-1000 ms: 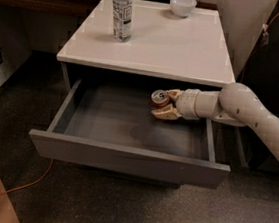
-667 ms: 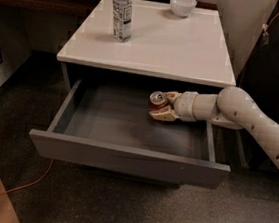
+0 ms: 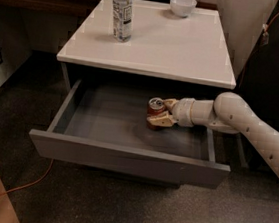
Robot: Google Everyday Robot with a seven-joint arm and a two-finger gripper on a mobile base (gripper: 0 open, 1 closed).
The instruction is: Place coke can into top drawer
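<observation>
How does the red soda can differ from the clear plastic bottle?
The small red aluminium coke can is short, inside the open grey top drawer; the clear plastic bottle is taller and stands on the white cabinet top. The gripper is closed around the can; the bottle stands free. Both are upright.

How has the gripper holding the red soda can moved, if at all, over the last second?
Yes. The gripper, shut on the red coke can, shifted slightly down-image, toward the front of the grey top drawer.

One camera looks down at the top drawer (image 3: 124,157) from its front, close; the gripper (image 3: 159,112) inside holds the coke can (image 3: 154,105).
</observation>
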